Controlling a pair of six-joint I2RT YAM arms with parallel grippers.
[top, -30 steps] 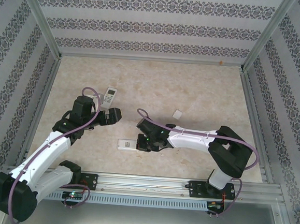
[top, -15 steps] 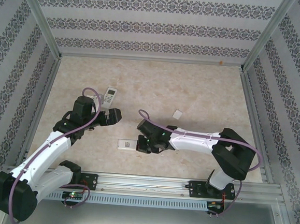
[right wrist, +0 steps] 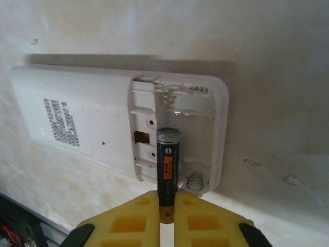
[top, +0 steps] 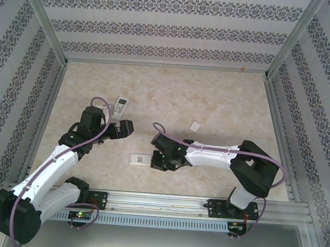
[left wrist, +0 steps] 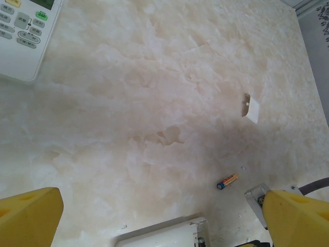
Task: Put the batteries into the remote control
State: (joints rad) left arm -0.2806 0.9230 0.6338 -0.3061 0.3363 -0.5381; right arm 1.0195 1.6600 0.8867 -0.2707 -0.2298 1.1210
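The white remote control [right wrist: 77, 123] lay face down on the table [right wrist: 272, 62] with its battery bay [right wrist: 177, 116] uncovered. The left gripper [left wrist: 162, 208] hung wide open above the table. The right gripper [right wrist: 167, 208] pinched a slim battery [right wrist: 167, 164], black with an orange band, its silver end poised over the bay's nearer slot.

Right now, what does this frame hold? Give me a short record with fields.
right claw: shut on held battery, tip over open compartment
face-down remote: cover off
left claw: open, empty
loose battery: lying on table
white cover: on table, apart from both remotes
face-up remote: buttons up
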